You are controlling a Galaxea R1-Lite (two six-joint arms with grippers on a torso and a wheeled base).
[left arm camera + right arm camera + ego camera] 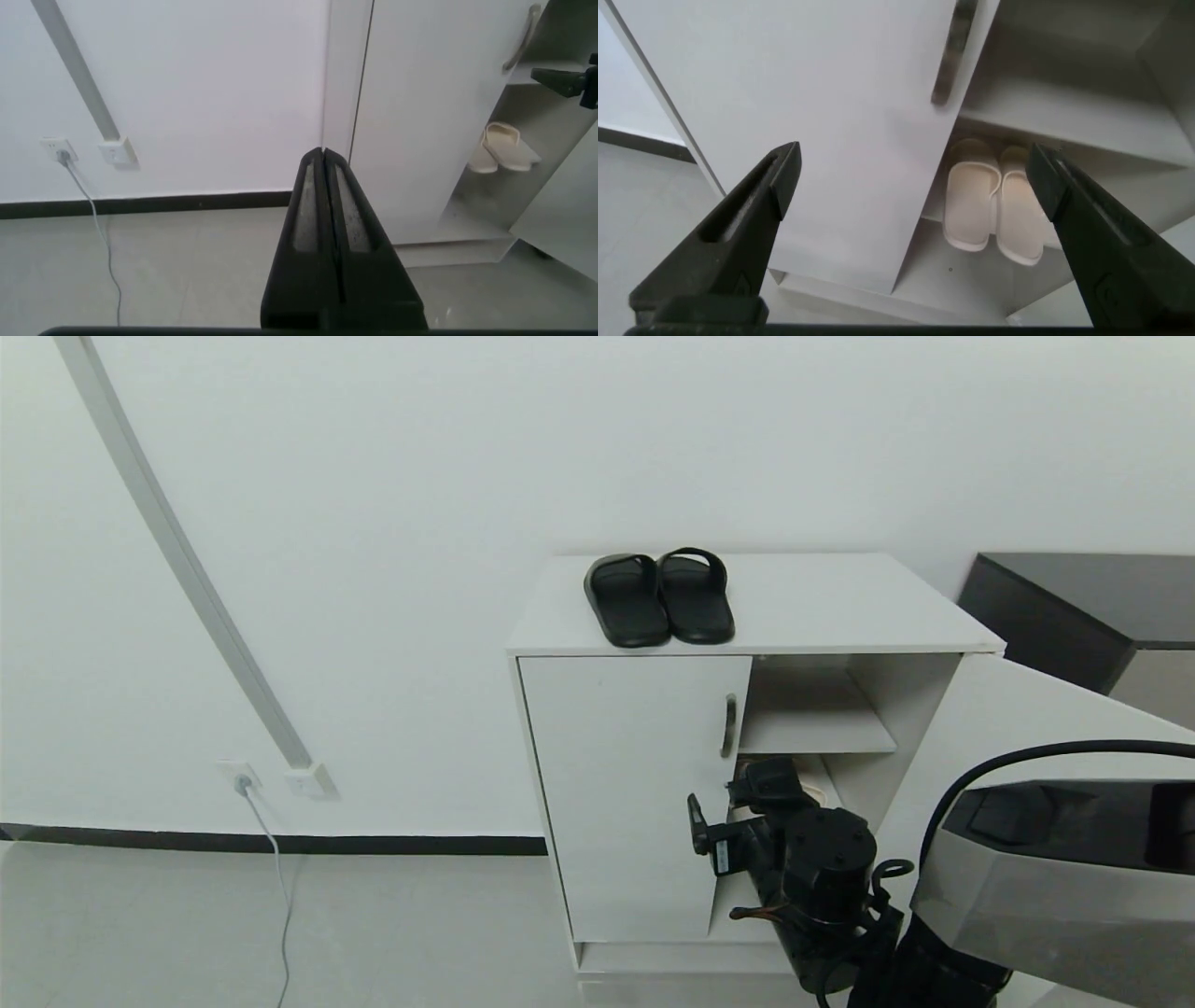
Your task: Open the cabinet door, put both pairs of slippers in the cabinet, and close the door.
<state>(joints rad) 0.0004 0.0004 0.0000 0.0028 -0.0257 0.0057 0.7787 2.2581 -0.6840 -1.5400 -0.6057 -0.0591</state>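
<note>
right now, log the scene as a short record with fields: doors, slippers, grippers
left door: shut
right door: swung open
black slippers: side by side on top of the cabinet
pale slippers: inside, on a lower shelf
left gripper: shut, holding nothing
right gripper: open, empty, facing the cabinet front

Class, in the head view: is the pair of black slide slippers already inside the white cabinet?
No, the black slide slippers sit on top of the white cabinet.
</note>
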